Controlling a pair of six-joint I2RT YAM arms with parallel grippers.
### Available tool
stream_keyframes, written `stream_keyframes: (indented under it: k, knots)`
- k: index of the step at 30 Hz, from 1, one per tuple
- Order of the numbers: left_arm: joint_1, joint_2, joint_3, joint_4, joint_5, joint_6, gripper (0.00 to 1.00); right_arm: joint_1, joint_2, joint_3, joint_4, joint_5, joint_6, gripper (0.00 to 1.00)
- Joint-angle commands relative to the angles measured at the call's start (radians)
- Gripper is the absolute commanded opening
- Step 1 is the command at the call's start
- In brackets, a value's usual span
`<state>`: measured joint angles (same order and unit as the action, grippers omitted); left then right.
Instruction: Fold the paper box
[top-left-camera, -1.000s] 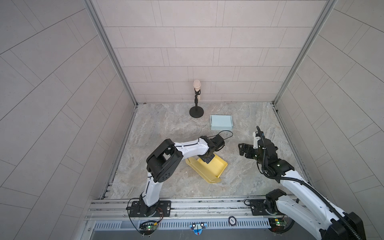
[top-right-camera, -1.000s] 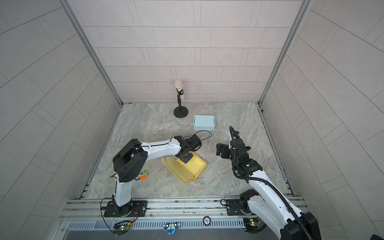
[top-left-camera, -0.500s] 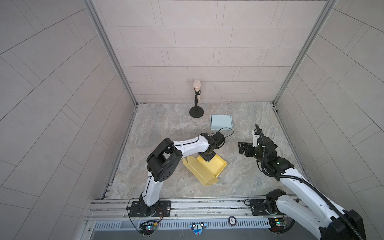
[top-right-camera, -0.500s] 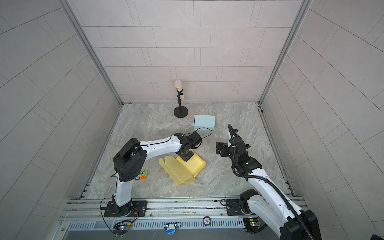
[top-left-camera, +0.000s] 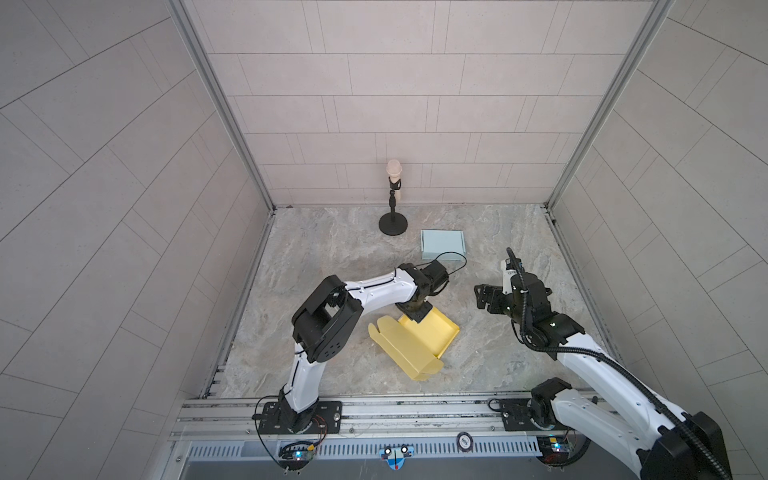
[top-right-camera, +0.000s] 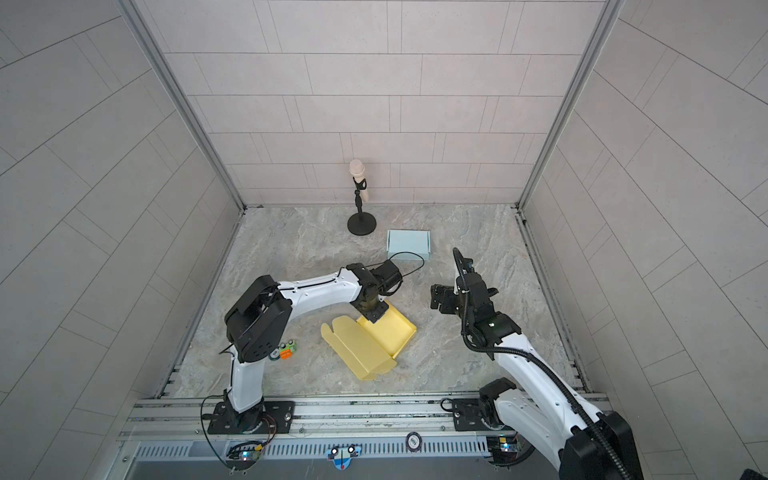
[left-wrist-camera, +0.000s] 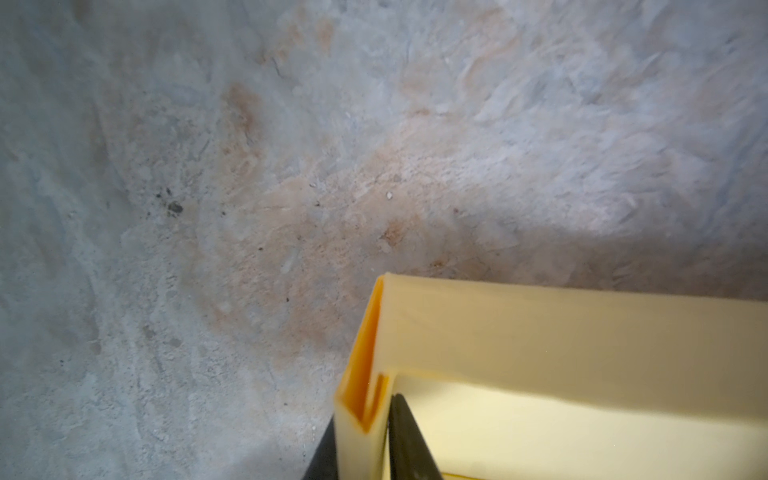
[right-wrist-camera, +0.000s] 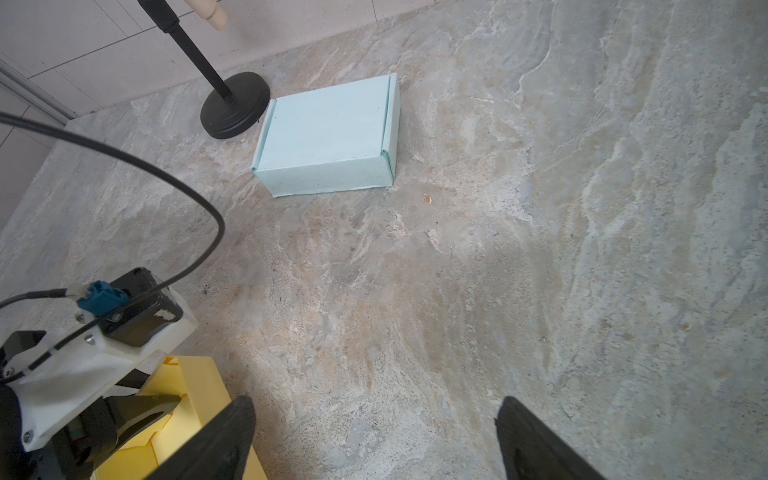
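Left wrist view alone: left pincer closed narrow on corner wall of yellow paper box, one finger inside, one outside. Both top views: grip hidden under wrist; box lies on bench, lid flap splayed open away from pincer. Right pincer wide apart, empty, over bare bench. Closed blue box ahead of it; stand top cut off. Small orange item seen in a top view only, detail unreadable.

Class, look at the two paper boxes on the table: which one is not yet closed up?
The yellow box: its lid lies spread open beside the tray. The light blue box near the microphone stand is fully closed.
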<state>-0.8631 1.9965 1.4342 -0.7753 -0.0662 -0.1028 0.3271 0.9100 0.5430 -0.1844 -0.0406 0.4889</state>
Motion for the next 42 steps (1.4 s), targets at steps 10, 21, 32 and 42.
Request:
stream_keyframes:
  k: [10,21,32,42]
  knots:
    - [0.01,0.082,0.067,-0.036,-0.089,0.066,0.17,0.003,0.099,0.097,-0.007,0.011,-0.009,0.91]
    - [0.007,0.127,0.057,-0.023,-0.164,0.158,0.14,0.004,0.226,0.199,-0.041,0.007,-0.013,0.89]
    - [0.006,0.189,0.105,-0.051,-0.191,0.147,0.09,0.004,0.311,0.267,-0.032,0.019,-0.034,0.89]
    - [-0.002,0.205,0.096,-0.052,-0.289,0.115,0.07,0.004,0.318,0.272,-0.022,0.027,-0.042,0.89]
